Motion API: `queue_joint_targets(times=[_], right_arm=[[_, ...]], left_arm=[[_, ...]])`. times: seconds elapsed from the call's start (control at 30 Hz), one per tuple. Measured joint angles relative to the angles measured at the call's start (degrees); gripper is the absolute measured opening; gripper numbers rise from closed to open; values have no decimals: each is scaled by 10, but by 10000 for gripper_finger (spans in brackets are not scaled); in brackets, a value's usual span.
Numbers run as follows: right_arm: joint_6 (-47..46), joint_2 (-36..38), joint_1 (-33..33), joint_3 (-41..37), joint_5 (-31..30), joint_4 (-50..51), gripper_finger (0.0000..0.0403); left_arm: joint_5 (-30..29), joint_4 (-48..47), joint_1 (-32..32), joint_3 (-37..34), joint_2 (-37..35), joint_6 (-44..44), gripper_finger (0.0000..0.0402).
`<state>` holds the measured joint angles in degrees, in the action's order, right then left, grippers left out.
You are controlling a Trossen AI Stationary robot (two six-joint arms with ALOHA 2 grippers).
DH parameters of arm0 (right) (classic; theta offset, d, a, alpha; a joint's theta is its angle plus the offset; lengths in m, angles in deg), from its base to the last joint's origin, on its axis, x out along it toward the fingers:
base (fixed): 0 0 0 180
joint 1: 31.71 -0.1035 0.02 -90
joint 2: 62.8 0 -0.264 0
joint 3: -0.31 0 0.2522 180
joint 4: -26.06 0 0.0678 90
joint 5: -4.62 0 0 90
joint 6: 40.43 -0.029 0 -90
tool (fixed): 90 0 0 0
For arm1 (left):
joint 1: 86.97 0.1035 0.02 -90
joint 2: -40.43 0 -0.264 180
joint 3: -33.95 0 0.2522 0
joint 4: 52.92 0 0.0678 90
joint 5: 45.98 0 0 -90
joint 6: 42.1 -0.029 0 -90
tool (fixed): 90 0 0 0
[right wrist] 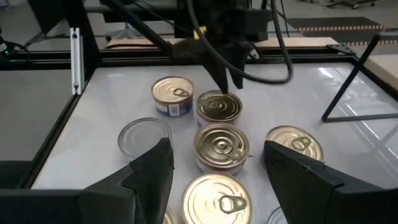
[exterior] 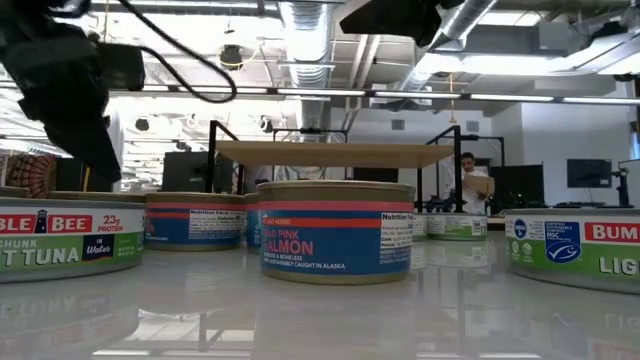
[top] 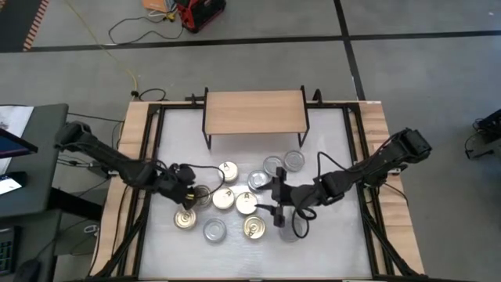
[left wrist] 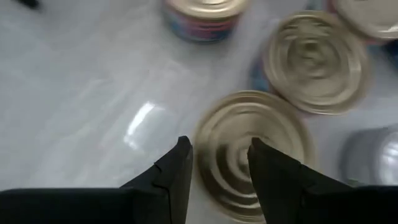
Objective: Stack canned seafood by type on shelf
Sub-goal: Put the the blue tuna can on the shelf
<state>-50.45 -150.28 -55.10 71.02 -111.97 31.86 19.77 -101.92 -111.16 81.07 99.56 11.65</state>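
Table (top: pixel 329 235): white top with wooden side edges; carries the shelf and all tins.
Shelf (top: pixel 254 112): light-wood board on thin black legs, at the far middle of the table; long axis runs left to right. Nothing rests on the board or under it.
Canned seafood (top: pixel 235 200): about a dozen flat round tins, all upright with lids up, in a loose cluster on the table near of the shelf. Gold-lidded tins lie mostly to the left and near side, silver-lidded ones to the right and far side. Two silver tins (top: pixel 283 163) sit closest to the shelf's right legs. None stacked.
Labels: the low view shows a pink salmon tin (exterior: pixel 336 243) in front, a tuna tin (exterior: pixel 70 247) at its left.
Left gripper (top: pixel 192 196): at the cluster's left edge, fingers (left wrist: pixel 176 171) apart, poised over a gold-lidded tin (left wrist: pixel 249 149); no clamp evident.
Right gripper (top: pixel 275 197): at the cluster's right side, fingers (right wrist: pixel 152 171) spread wide, holding nothing, above the tins.
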Motion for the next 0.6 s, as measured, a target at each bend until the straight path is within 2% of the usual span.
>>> queue_joint_targets(times=[0.17, 0.27, 0.4, 0.6], right_arm=[[12, 0, 5, 0, 5, -18, 274], [11, 0, 7, 0, 13, -20, 274], [11, 0, 7, 0, 13, -22, 274], [28, -32, 1, 0, 24, -76, 274]], left_arm=[[20, -8, 33, 0, 0, -29, 144], [44, 6, 41, 0, 0, -43, 131], [46, 17, 41, 0, 0, -51, 112], [47, 50, 50, -44, 7, -38, 85]])
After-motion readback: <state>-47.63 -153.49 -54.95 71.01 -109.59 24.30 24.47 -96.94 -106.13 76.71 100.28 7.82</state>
